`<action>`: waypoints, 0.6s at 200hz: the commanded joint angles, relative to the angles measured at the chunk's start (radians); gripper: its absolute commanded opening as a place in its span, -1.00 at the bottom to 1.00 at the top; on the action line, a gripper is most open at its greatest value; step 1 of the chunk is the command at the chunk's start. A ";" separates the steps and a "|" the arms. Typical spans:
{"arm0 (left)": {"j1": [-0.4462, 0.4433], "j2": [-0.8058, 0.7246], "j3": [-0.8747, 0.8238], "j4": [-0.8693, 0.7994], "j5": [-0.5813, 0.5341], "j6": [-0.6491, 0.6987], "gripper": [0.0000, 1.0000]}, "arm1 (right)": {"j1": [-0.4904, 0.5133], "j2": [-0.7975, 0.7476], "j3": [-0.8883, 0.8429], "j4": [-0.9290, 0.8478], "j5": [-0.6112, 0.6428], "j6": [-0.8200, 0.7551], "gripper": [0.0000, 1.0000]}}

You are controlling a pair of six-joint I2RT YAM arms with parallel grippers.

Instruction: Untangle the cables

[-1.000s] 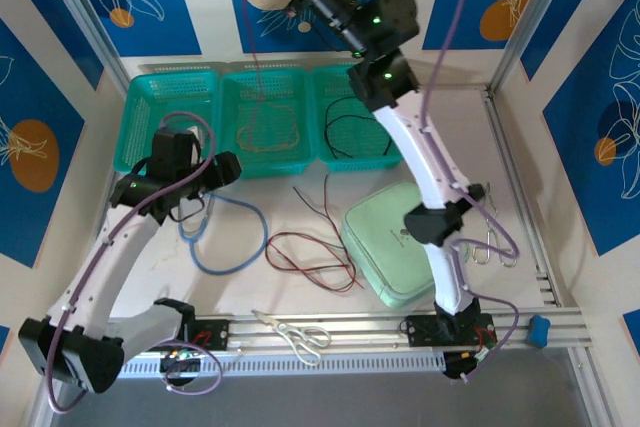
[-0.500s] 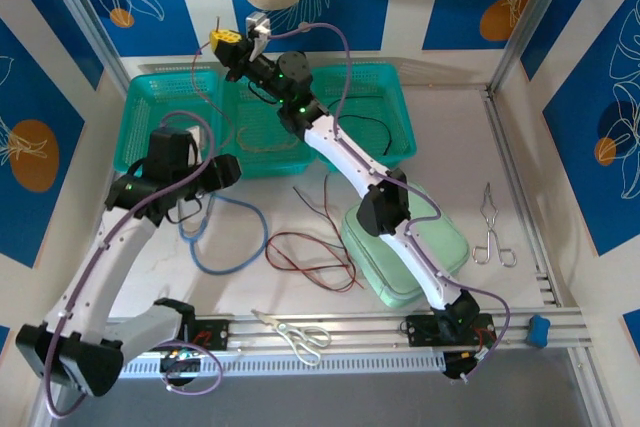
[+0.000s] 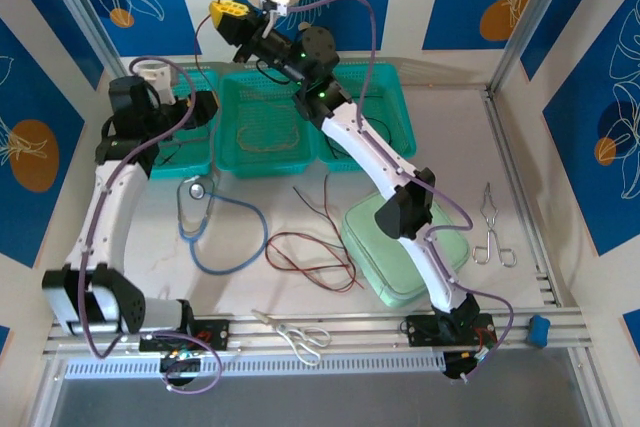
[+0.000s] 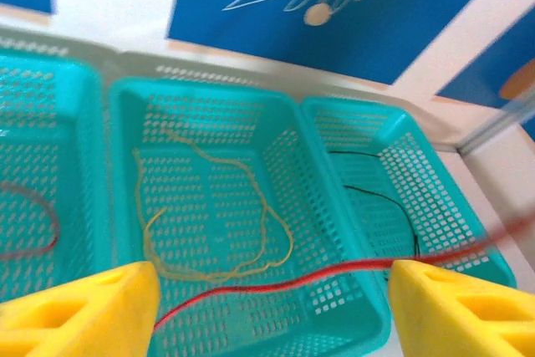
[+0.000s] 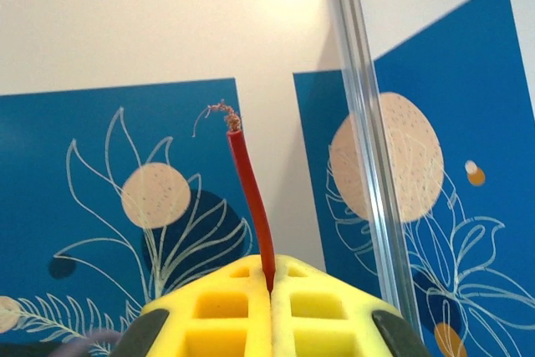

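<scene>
Red cable (image 5: pixel 251 198): thin and glossy, with a bare tip frayed into fine strands. It rises from between the yellow pads (image 5: pixel 209 315) at the centre of the right wrist view.
Right gripper (image 5: pixel 269 288): clamped on the red cable.
Left gripper (image 4: pixel 272 322): yellow fingers (image 4: pixel 84 311) wide apart and gripping nothing. A red strand (image 4: pixel 276 280) crosses the gap between them and blurs toward the right edge.
Baskets (image 4: pixel 109 173): three teal mesh ones in a row across the left wrist view.
Tan-yellow cable (image 4: pixel 266 206): a loose loop in the middle basket.
Black cable (image 4: pixel 372 194): a thin curve in the right-hand basket.
Dark red wire (image 4: pixel 52 227): curls in the left-hand basket, at the frame's left edge.
Table tangle (image 3: pixel 305 252): red and black wires crossing each other at the lower centre of the top view, between the stethoscope (image 3: pixel 196 189) and the green case (image 3: pixel 380 262).
</scene>
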 commanded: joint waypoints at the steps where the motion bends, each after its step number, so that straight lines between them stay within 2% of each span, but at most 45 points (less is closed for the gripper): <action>1: -0.004 0.080 0.030 0.123 0.179 0.032 0.23 | 0.002 -0.030 -0.004 -0.002 -0.027 0.018 -1.00; 13: -0.008 0.103 0.025 0.156 0.211 0.019 0.06 | 0.001 -0.037 -0.006 -0.012 -0.032 0.018 -1.00; 24: -0.020 0.109 0.004 0.206 0.223 0.008 0.05 | -0.002 -0.042 -0.006 -0.019 -0.037 0.018 -1.00; 42: -0.041 0.102 -0.031 0.289 0.271 -0.001 0.25 | -0.008 -0.044 -0.003 -0.025 -0.034 0.028 -1.00; 56: -0.048 0.078 -0.075 0.347 0.292 -0.010 0.28 | -0.012 -0.046 -0.003 -0.033 -0.039 0.032 -1.00; 91: -0.044 -0.022 -0.173 0.347 0.178 0.033 0.45 | -0.025 -0.077 -0.043 -0.036 -0.025 0.028 -1.00; 120: -0.017 -0.067 -0.187 0.305 0.171 0.022 0.56 | -0.033 -0.142 -0.152 -0.002 0.025 0.013 -1.00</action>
